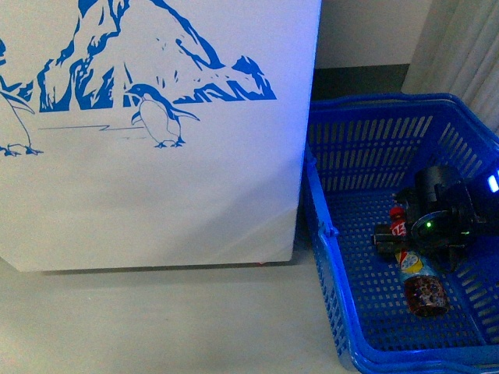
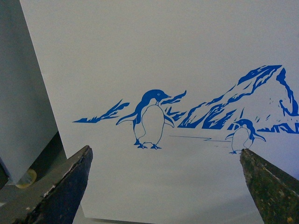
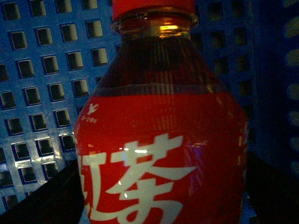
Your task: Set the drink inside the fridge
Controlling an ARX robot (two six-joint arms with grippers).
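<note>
My right claw (image 1: 407, 240) straddles the drink (image 1: 419, 279), which lies in the blue basket (image 1: 323, 226) beside the fridge (image 1: 156, 195). I cannot tell whether its fingers clamp the bottle. My left claw (image 2: 166, 186) is spread wide and empty.

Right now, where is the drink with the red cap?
In the front view the drink sits inside the blue basket, to the right of the white fridge, between the fingers of the right gripper.

Fridge (image 1: 156, 195) top (left side too) off-frame
</note>
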